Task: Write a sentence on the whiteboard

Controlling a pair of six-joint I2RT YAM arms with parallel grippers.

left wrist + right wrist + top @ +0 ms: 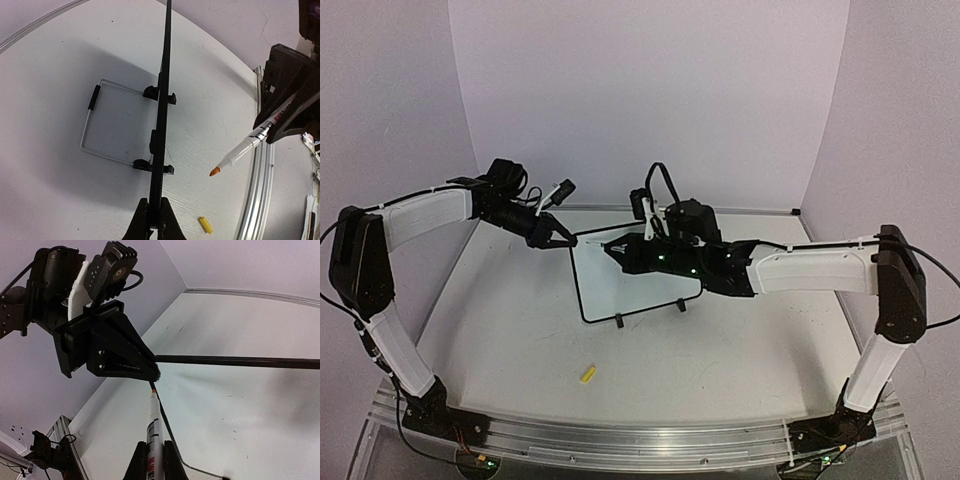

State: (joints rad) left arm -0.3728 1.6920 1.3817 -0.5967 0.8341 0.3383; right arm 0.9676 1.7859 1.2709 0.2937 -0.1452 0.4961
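The whiteboard (635,285) stands upright on its two black clip feet in the middle of the table. My left gripper (567,241) is shut on its top left corner. In the left wrist view the whiteboard (162,100) is edge-on, with the left gripper (156,200) clamped on the frame. My right gripper (155,444) is shut on a white marker (153,417), whose orange tip is close to the board's left edge, just below the left gripper (150,371). The whiteboard (240,410) face is blank; the sentence is not in view.
A yellow marker cap (587,374) lies on the table in front of the board. A wire stand (93,97) lies flat behind the board. An aluminium rail (640,440) runs along the near edge. Walls close in the back and sides.
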